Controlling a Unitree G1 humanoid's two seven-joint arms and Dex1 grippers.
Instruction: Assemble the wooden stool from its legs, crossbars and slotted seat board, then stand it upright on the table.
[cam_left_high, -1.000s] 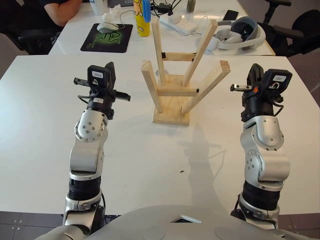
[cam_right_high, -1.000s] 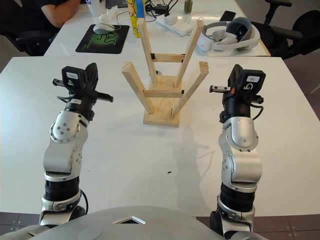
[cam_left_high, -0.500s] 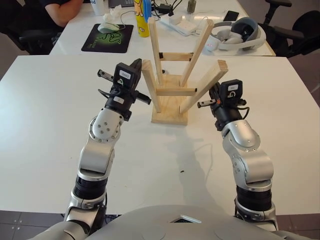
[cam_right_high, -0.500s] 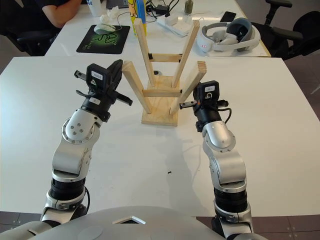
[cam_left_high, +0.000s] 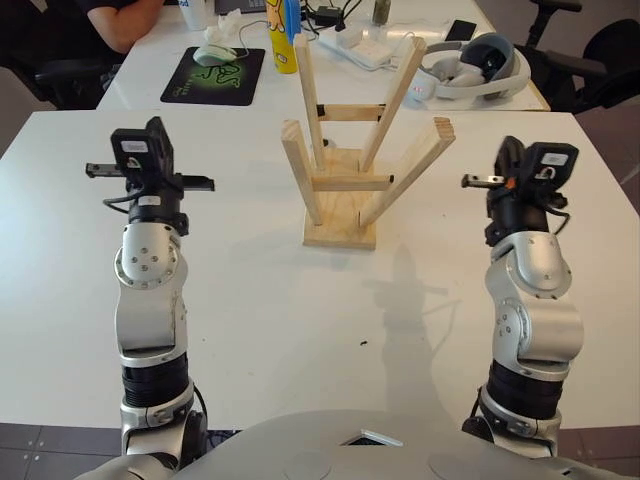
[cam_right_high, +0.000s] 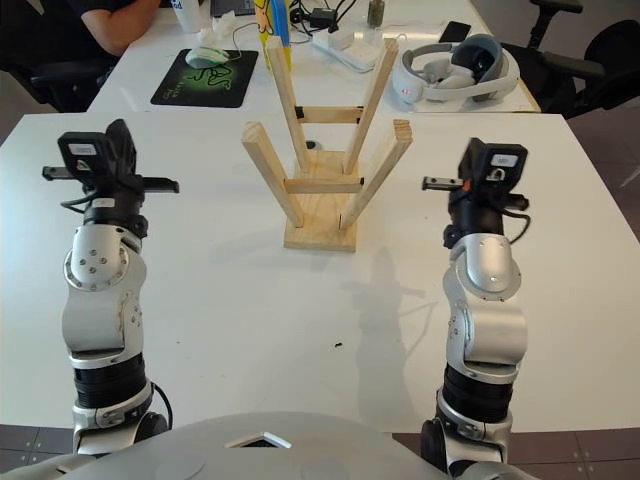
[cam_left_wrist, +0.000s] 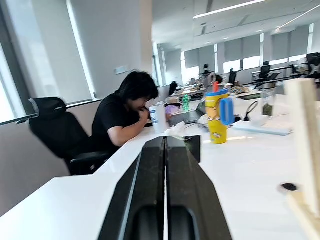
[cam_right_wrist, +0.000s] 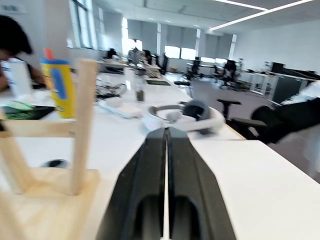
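The left gripper (cam_left_wrist: 165, 150) and right gripper (cam_right_wrist: 166, 137) have their fingers pressed together, holding nothing. The pale wooden four-legged stool (cam_left_high: 345, 183) stands inverted between them, apart from both, near the far edge of the white table (cam_left_high: 300, 330).

Noted pale wood stool (cam_left_high: 340, 186), white table (cam_left_high: 262, 302), black left gripper (cam_left_wrist: 165, 149), yellow bottle (cam_left_wrist: 215, 126) with blue handle beyond its fingers (cam_left_wrist: 144, 192).

White table (cam_left_high: 290, 320) fills the frame; second white desk (cam_left_high: 150, 75) along the top; black office chair (cam_left_high: 600, 50) upper right; ceiling light strips (cam_left_wrist: 225, 9) glow.
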